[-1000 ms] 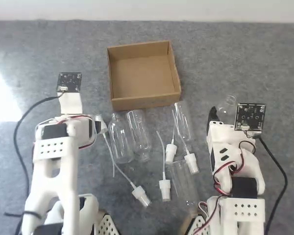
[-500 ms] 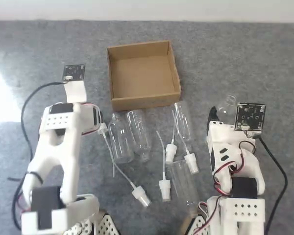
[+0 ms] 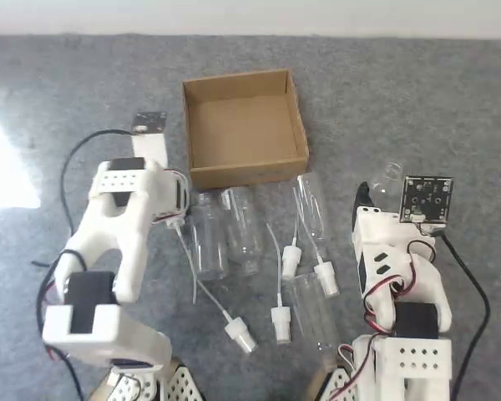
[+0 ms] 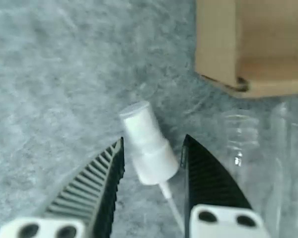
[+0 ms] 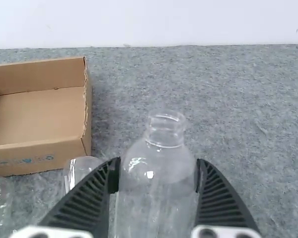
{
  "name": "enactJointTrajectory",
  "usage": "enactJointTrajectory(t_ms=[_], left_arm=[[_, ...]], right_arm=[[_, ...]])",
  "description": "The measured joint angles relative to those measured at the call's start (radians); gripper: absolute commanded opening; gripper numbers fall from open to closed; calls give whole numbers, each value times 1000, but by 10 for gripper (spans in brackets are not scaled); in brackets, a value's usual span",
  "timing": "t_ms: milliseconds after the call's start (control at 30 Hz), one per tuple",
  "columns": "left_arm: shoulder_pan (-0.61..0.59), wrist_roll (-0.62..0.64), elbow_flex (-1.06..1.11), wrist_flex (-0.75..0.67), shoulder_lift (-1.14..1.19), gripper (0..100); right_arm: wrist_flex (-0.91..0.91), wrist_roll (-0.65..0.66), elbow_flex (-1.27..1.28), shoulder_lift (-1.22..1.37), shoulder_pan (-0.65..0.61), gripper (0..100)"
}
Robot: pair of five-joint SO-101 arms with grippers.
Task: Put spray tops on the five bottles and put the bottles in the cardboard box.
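Handling, as judged:
- Clear plastic bottle (image 5: 161, 144): light, thin-walled and slick. It likely dents under a hard squeeze. The best hold is around the body below the shoulder, leaving the threaded neck free.
- White plastic spray top (image 4: 146, 146): small, stiff and very light, trailing a thin bendy dip tube. The best hold is across the collar, with the tube left hanging free.

Claws:
- Right gripper (image 5: 158, 163): both jaws are pressed against the sides of the clear bottle, which is clamped with its open neck pointing up and no top on it. In the high view this bottle sits at about 4 o'clock from the box.
- Left gripper (image 4: 153, 144): the jaws stand apart, straddling the spray top. The top lies on the grey felt-like table (image 3: 417, 100) at about 7 o'clock from the box. Narrow gaps seem to show on both sides, so it does not look gripped yet.

Containers:
- Square brown cardboard box (image 3: 249, 174): open at the top, bare floor showing, no bottle inside.
- Four uncapped bottles lie at 6 o'clock from the box: a pair side by side (image 3: 209, 238), one near the box's corner (image 3: 313, 205) and one nearer the arm bases (image 3: 313, 313).
- Four loose tops lie among them (image 3: 290, 259).
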Motion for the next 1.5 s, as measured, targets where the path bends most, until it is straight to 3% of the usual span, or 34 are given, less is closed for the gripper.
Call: enactJointTrajectory(t_ms=[600,1200,1500], left_arm=[[25,35,-2,0,34,170],[41,34,-72,11,129,21],[38,-18,-49,-2,95,13]], right_arm=[[0,0,0,0,0,107],[0,0,0,0,0,107],[0,0,0,0,0,107]])
